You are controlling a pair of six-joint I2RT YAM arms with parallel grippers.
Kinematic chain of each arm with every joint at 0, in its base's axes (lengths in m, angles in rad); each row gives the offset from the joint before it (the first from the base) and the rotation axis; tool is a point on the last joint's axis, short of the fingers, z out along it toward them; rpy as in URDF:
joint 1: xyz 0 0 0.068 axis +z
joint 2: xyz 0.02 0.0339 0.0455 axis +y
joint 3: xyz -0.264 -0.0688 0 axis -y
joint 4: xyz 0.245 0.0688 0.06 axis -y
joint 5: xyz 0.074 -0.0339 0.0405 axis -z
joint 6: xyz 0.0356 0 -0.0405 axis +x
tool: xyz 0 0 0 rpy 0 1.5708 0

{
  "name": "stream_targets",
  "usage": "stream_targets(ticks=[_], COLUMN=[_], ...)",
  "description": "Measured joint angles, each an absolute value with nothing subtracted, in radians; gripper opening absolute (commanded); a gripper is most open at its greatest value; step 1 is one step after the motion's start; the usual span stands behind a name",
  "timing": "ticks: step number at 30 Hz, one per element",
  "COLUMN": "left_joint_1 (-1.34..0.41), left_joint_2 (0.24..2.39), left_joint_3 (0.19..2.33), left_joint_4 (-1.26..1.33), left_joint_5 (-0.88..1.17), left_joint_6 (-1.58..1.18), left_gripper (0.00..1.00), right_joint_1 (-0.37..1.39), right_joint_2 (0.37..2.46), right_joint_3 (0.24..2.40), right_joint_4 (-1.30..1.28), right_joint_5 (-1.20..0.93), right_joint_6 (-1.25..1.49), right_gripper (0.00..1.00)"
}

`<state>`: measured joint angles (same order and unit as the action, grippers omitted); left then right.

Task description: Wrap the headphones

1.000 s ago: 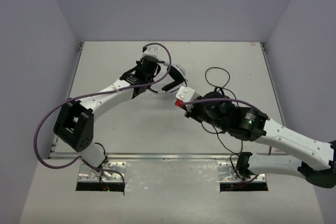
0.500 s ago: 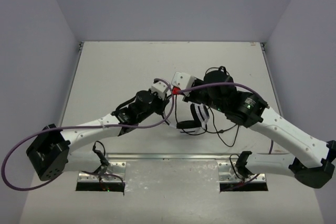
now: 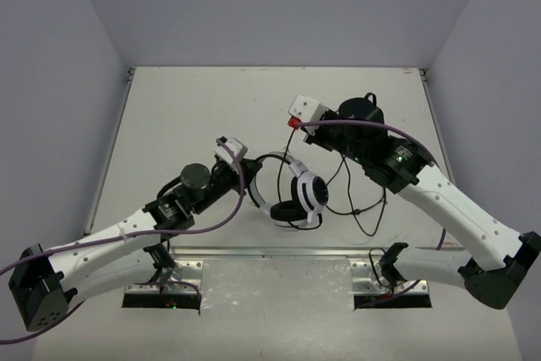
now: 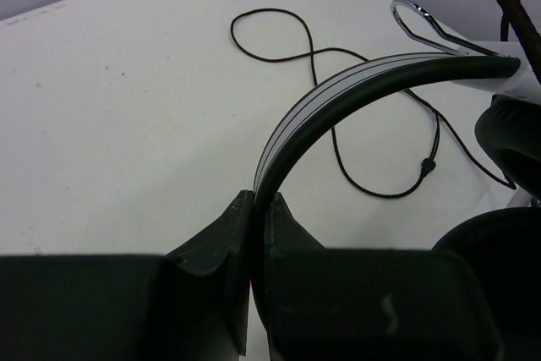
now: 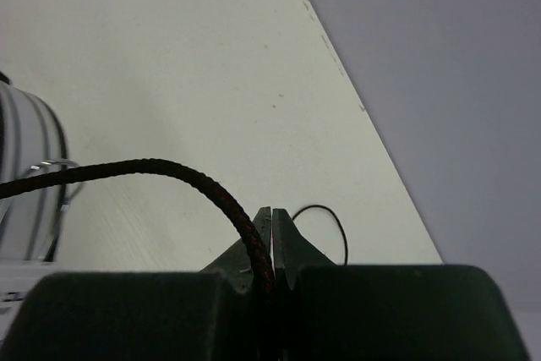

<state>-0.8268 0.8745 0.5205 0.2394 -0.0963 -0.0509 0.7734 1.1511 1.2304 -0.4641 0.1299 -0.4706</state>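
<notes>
headphones [image 3: 293, 198] over near middle of table [image 3: 186, 107] in top view. confirmed only from left wrist: left gripper [image 4: 258, 206] clamped on headband [image 4: 338, 95]. confirmed only from right wrist: right gripper [image 5: 273, 222] pinched tight on cable [image 5: 169, 168].

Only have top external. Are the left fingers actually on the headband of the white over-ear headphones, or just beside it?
Observer: On it. In the left wrist view the left fingers are shut on the thin black headband, pinching it edge-on.
Operator: Right side?
Observer: In the right wrist view the right fingers are shut on the thin black braided cable, which arcs away to the left.
Operator: Slack?
Observer: The left wrist view shows spare cable lying in a figure-eight on the white table.
</notes>
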Motion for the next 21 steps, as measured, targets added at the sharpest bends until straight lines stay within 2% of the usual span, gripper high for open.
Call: stream_targets(ticks=[6, 13, 17, 21], left_joint_1=[-0.844, -0.850, -0.850, -0.851], left_joint_2=[0.804, 0.761, 0.760, 0.798], left_joint_3=[0.510, 0.535, 0.624, 0.802], left_joint_4=[0.221, 0.164, 0.113, 0.075], left_joint_5=[-0.105, -0.101, -0.104, -0.137], left_joint_6=[-0.057, -0.066, -0.085, -0.116], left_gripper=[0.01, 0.01, 0.00, 0.00], right_joint_1=[0.645, 0.628, 0.614, 0.608], right_joint_2=[1.144, 1.184, 1.199, 1.206], right_joint_3=[1.191, 1.178, 1.149, 1.088], right_joint_4=[-0.429, -0.420, -0.393, -0.335], right_joint_5=[0.114, 0.051, -0.028, -0.110], right_joint_6=[-0.442, -0.405, -0.358, -0.294], right_gripper=[0.01, 0.03, 0.05, 0.10])
